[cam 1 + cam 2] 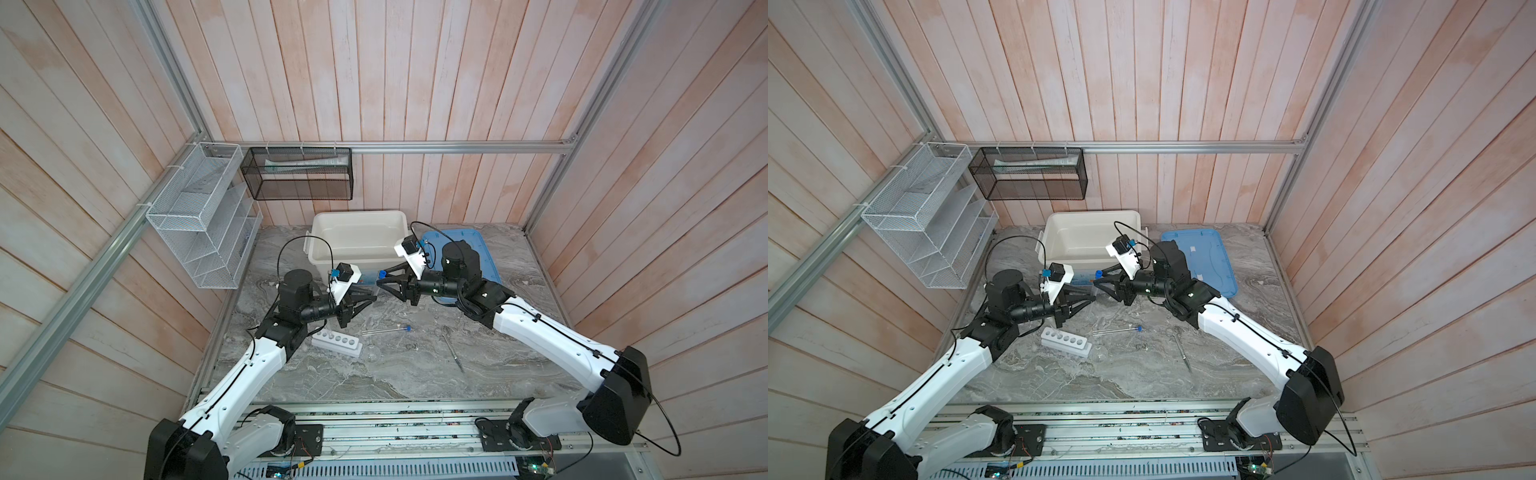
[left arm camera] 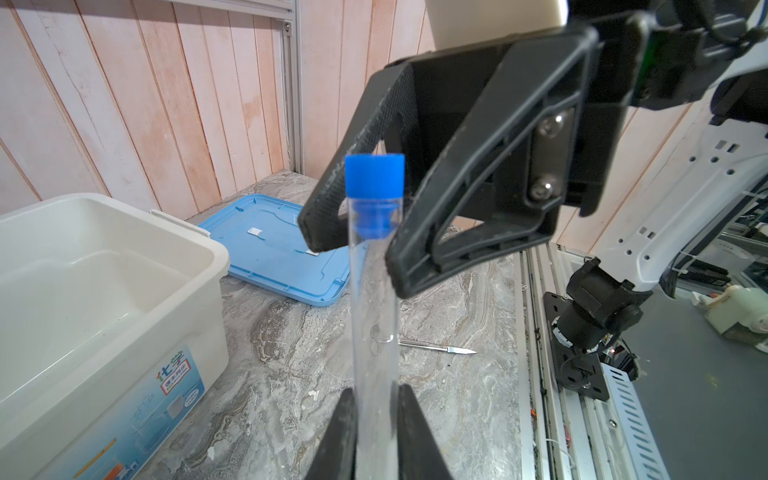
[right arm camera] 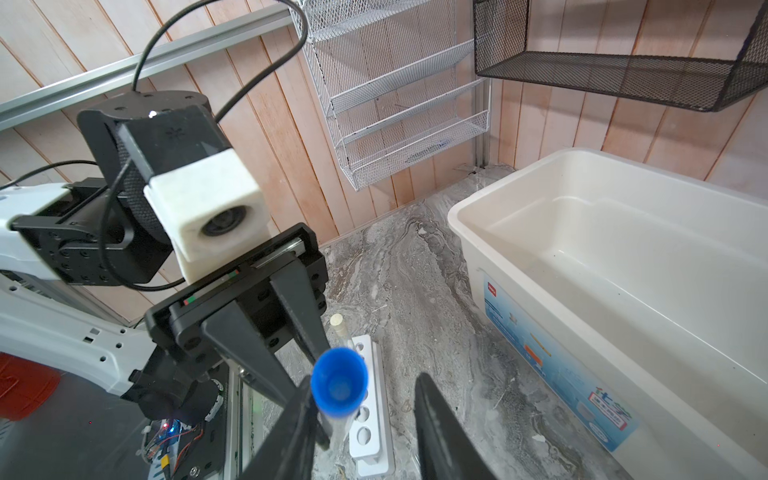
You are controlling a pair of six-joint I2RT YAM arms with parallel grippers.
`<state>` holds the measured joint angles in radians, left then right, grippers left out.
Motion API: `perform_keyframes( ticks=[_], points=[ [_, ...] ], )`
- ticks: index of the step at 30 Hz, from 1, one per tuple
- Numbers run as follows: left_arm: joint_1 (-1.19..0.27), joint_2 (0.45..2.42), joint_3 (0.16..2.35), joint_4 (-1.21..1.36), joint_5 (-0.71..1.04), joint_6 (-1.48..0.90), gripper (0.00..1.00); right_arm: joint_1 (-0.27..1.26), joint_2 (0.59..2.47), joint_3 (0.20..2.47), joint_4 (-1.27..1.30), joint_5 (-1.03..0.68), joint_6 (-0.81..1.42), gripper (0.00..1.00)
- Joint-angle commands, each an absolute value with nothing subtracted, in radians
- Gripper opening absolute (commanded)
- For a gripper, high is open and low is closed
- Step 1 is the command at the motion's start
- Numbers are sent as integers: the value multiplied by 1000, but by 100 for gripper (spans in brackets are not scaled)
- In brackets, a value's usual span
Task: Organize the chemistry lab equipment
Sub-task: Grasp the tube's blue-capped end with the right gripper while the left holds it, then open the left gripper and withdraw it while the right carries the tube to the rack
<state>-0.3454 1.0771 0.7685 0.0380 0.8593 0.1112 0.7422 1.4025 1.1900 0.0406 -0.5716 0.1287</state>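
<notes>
Handover step, I judge: left tool [image 2: 376, 401] pinches the blue-capped tube [image 2: 374, 316]; right tool [image 3: 368, 392] straddles its cap [image 3: 338, 384], jaws apart. Next, right must close before left releases.

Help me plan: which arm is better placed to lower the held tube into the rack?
Right, probably: the right pincer, open, flanks the blue cap at the top of the tube; the left pincer clamps lower down.

Your grey marbled tabletop [image 1: 415, 382] carried a white plastic bin [image 1: 359, 214] at the back with a flat blue lid [image 1: 487, 249] just beside it. Toward the front lay a white six-hole rack [image 1: 336, 344], a small clear round flask [image 1: 371, 354], a blue-capped clear tube [image 1: 386, 330] and a slim metal scalpel [image 1: 453, 350].
</notes>
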Motion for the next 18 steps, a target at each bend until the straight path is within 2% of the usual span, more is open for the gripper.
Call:
perform_keyframes(
  ticks=[1, 14, 18],
  points=[
    [-340, 1084, 762, 51, 887, 107, 18, 749, 1408, 1209, 80, -584, 132, 37],
    [-341, 1082, 761, 49, 872, 109, 18, 754, 1408, 1204, 94, -581, 143, 15],
    [-341, 1076, 758, 52, 852, 106, 26, 755, 1410, 1206, 91, -576, 144, 12]
  ],
)
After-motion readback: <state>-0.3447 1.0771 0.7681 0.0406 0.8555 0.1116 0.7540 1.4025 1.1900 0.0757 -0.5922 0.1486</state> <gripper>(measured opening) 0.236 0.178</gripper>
